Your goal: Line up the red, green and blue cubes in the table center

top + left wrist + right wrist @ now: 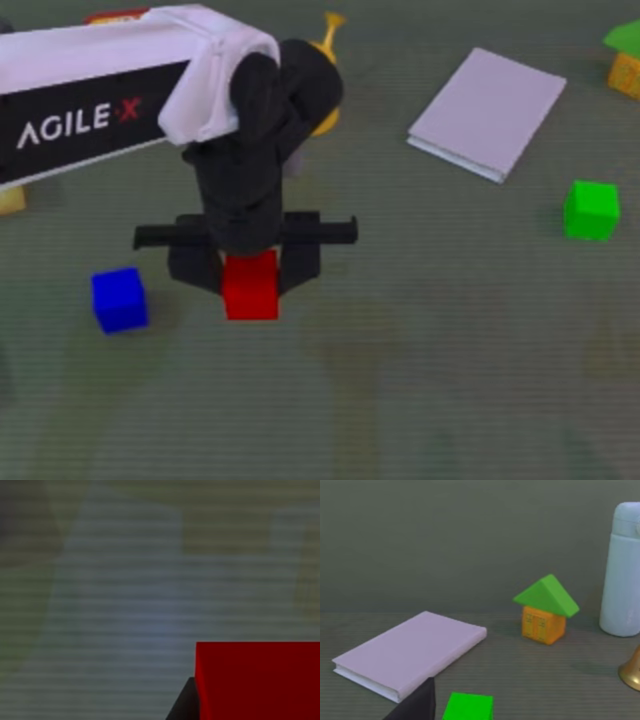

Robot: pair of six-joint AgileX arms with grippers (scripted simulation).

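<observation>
The red cube (250,285) sits left of the table's middle, between the two dark fingers of my left gripper (250,272), which is shut on it. In the left wrist view the red cube (257,680) fills one corner, and a dark finger (184,705) presses against its side. The blue cube (119,299) lies alone to the red cube's left. The green cube (591,209) rests far right. My right arm is outside the top view; its wrist view shows one dark finger (422,705) beside the green cube (468,707), with nothing gripped.
A lilac book (487,113) lies at the back right. An orange block with a green roof (627,60) stands in the far right corner. A yellow watering can (328,70) is partly hidden behind my left arm. A pale bottle (622,570) stands near the block.
</observation>
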